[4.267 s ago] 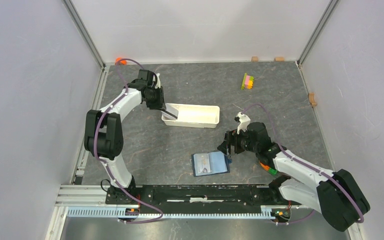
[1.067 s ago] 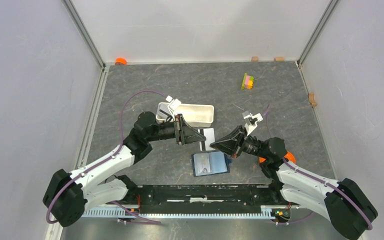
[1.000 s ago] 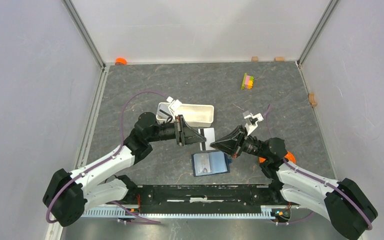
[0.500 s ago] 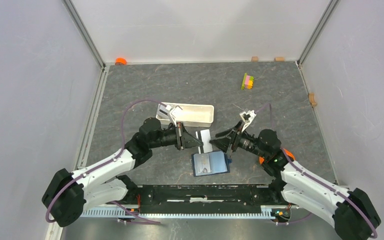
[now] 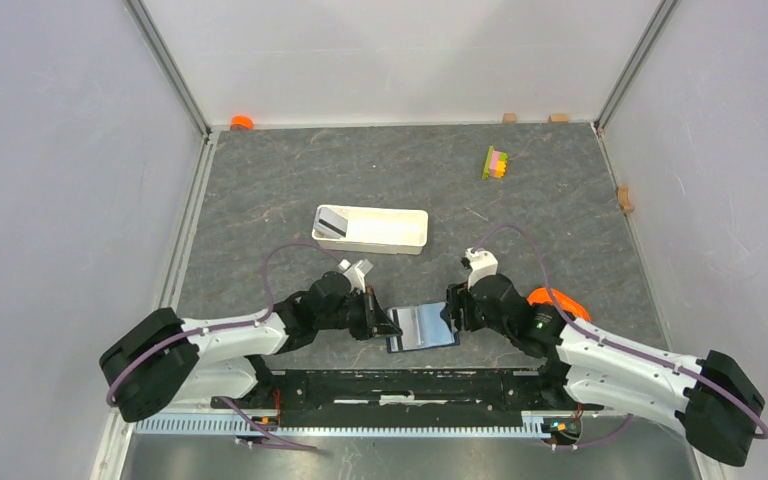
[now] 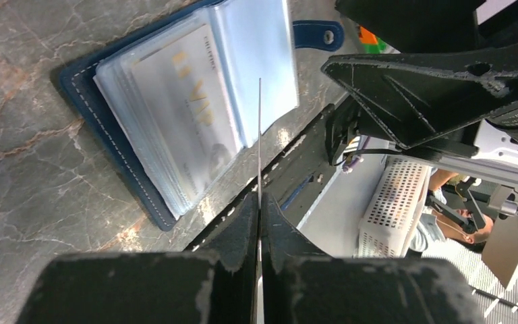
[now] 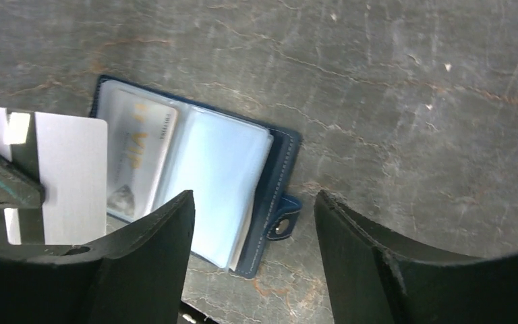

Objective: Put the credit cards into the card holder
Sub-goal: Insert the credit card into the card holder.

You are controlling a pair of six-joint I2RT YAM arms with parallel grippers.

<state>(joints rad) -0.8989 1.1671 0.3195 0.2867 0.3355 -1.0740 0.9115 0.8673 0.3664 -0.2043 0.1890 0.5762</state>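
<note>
Card holder (image 7: pixel 216 175) lies open and flat on the table (image 5: pixel 290 180), close to the near edge and between my two grippers. Its clear sleeves (image 6: pixel 256 61) are fanned up, and one gold-lettered card (image 7: pixel 138 152) is already seated in the left-hand pocket. My left gripper (image 6: pixel 259 202) is pinched tight on a silvery credit card (image 7: pixel 67 175). It holds the card just left of the sleeves, edge-on to its own wrist camera. I cannot tell whether the card touches them. My right gripper (image 7: pixel 254 202) hangs over the holder's right half, above the snap tab (image 7: pixel 282 228), jaws spread wide with nothing between them.

As I judge it, the step in hand is feeding this card into a free sleeve. I would lay the card's leading edge low and parallel to a pocket mouth. I would also press one right finger on the navy cover so the holder cannot skid.

The black rail (image 5: pixel 390 385) runs just in front of the holder's near edge, so I would push away from it. The grippers stand near each other, with little room between. Open table stretches toward the white tray (image 5: pixel 412 240), where a second card (image 5: pixel 332 222) waits. The block stack (image 5: pixel 496 162) is well apart.
</note>
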